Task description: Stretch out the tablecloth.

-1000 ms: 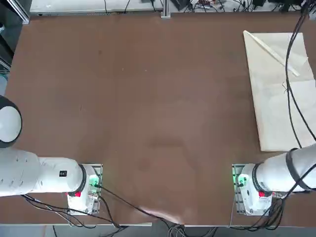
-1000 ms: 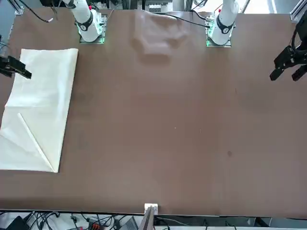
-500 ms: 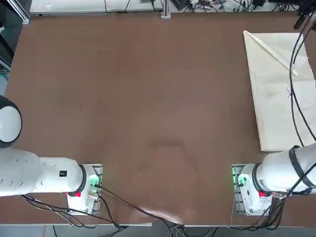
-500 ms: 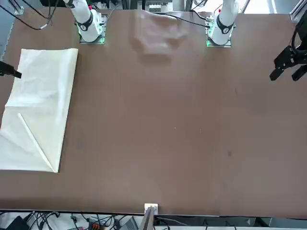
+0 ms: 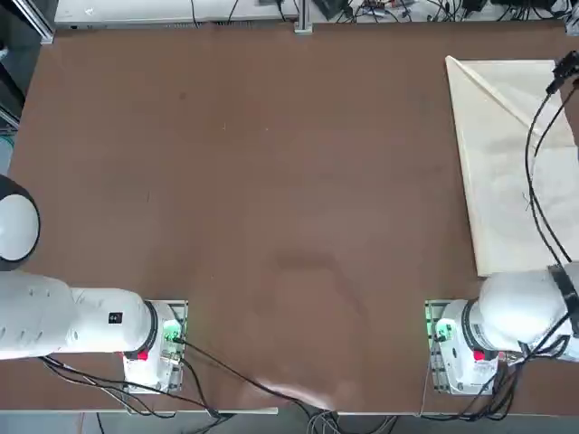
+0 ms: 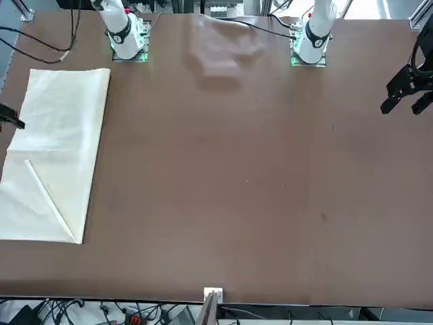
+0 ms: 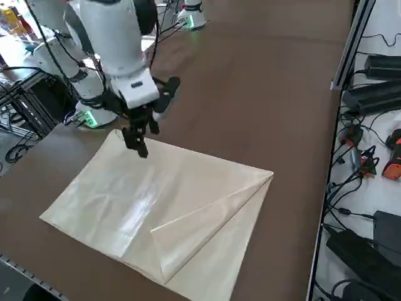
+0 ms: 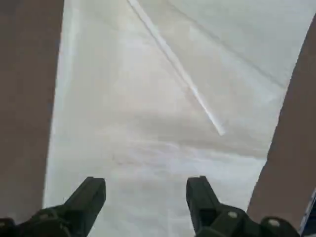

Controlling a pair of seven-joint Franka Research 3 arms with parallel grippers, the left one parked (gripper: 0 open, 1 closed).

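Note:
The tablecloth (image 5: 511, 172) lies folded into a cream rectangle at the right end of the brown table, with one far corner turned over in a diagonal flap (image 5: 493, 89). It also shows at the left in the front view (image 6: 57, 149) and in the lower middle of the right side view (image 7: 163, 213). My right gripper (image 7: 139, 141) hangs open above the cloth, apart from it and holding nothing. In the right wrist view its gripper (image 8: 145, 195) has only fabric (image 8: 163, 98) below the two dark fingers (image 8: 89, 197). It barely shows at the picture's edge in the top view (image 5: 565, 65) and the front view (image 6: 9, 119).
The bare brown table (image 5: 271, 181) stretches wide to the left of the cloth. My right arm's black cable (image 5: 532, 181) hangs across the cloth. Power supplies and cables (image 7: 369, 94) lie beyond the table's far edge. The parked left gripper (image 6: 409, 88) hangs at the other end.
The right gripper has shifted over the tablecloth toward the table's right edge, staying open. The cloth has not moved.

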